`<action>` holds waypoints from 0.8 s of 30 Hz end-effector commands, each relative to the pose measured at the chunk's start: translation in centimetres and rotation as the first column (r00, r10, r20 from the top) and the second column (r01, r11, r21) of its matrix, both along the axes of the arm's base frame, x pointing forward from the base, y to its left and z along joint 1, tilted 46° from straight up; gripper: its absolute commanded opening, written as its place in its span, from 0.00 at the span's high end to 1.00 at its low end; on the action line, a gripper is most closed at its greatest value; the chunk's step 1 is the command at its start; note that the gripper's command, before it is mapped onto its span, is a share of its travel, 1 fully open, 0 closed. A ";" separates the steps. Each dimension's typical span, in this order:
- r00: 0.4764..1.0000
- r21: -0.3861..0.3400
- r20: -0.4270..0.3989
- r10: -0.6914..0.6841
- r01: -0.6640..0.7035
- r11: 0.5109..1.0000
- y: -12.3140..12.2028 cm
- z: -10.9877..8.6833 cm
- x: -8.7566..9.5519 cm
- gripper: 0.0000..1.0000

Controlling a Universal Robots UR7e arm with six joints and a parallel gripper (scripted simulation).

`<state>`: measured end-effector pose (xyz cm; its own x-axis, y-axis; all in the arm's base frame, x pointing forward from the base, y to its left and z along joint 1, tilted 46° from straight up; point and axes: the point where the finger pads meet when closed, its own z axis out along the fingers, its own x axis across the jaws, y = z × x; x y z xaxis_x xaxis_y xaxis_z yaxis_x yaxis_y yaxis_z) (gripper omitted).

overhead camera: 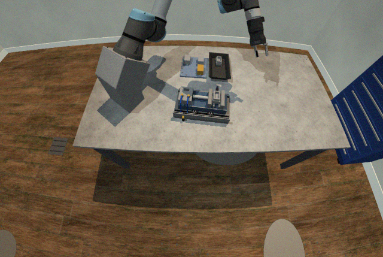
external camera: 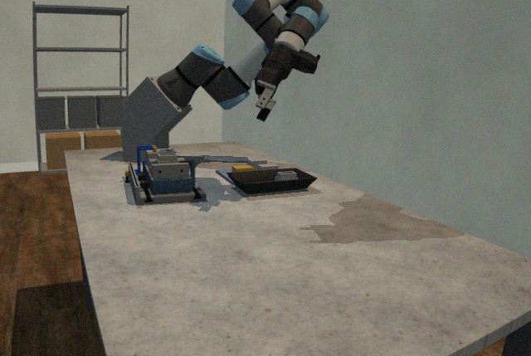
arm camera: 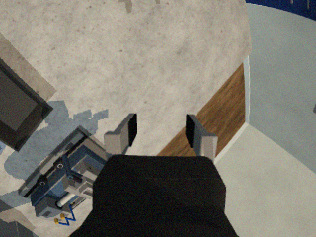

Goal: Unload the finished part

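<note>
The vise (overhead camera: 202, 105) (external camera: 165, 178) (arm camera: 59, 181) stands in the middle of the table. The grey finished part (overhead camera: 218, 95) (external camera: 168, 154) sits between its jaws at the right end. The black outfeed tray (overhead camera: 220, 73) (external camera: 265, 187) (arm camera: 15, 102) lies just behind the vise, with one grey pocketed part (overhead camera: 218, 60) (external camera: 286, 174) in its far half. My gripper (overhead camera: 261, 51) (external camera: 263, 113) (arm camera: 161, 123) is open and empty. It hangs high in the air, to the right of the tray and well clear of the vise.
A blue fixture plate (overhead camera: 190, 73) left of the tray carries a grey block (overhead camera: 187, 60) and a yellow block (overhead camera: 200, 68) (external camera: 242, 168). The arm's grey base (overhead camera: 119, 68) stands at the table's back left. A blue bin (overhead camera: 363, 111) stands off the table's right edge.
</note>
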<state>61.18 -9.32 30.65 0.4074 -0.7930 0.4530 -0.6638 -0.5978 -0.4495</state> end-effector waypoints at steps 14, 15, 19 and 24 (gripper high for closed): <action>0.975 0.244 -0.100 -0.198 0.217 0.945 -2.2 -4.8 -1.5 0.00; 0.969 0.266 -0.113 -0.218 0.241 0.933 -2.4 -5.2 -1.7 0.00; 0.944 0.343 -0.166 -0.286 0.328 0.880 -3.2 -6.9 -2.4 0.00; 0.899 0.427 -0.241 -0.365 0.436 0.792 -4.0 -9.0 -3.4 0.00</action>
<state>58.52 -12.58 23.25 0.1252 -0.9906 0.0554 -0.8519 -0.1359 -0.5057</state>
